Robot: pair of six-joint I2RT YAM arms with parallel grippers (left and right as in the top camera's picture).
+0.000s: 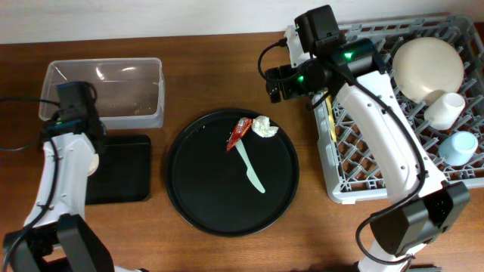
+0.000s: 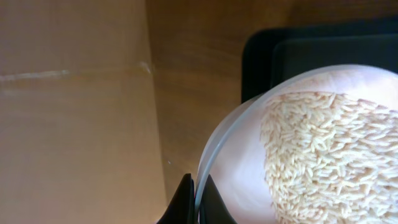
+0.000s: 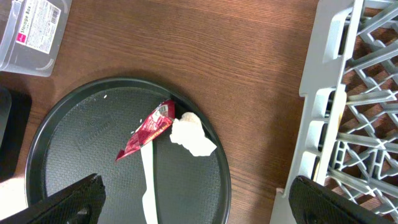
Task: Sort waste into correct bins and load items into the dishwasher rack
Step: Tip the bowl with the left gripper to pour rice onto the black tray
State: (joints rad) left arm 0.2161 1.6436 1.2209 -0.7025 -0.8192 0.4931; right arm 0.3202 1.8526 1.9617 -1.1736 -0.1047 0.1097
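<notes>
Pinching pink-rimmed bowl point(image 2: 239, 155) rim: left hand point(image 2: 196, 202), rice point(image 2: 329, 162) inside bowl; right hand point(image 3: 199, 199) agape, empty.

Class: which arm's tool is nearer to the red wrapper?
Right. The right tool, open, hangs close by the red wrapper; the left tool, shut on the bowl, is far off by the shallow black tray.

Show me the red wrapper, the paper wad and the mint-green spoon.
red wrapper point(image 3: 147, 130), right wrist view, middle of its body
paper wad point(image 3: 191, 137), right wrist view, its centre
mint-green spoon point(image 1: 248, 165), overhead view, mid-handle
</notes>
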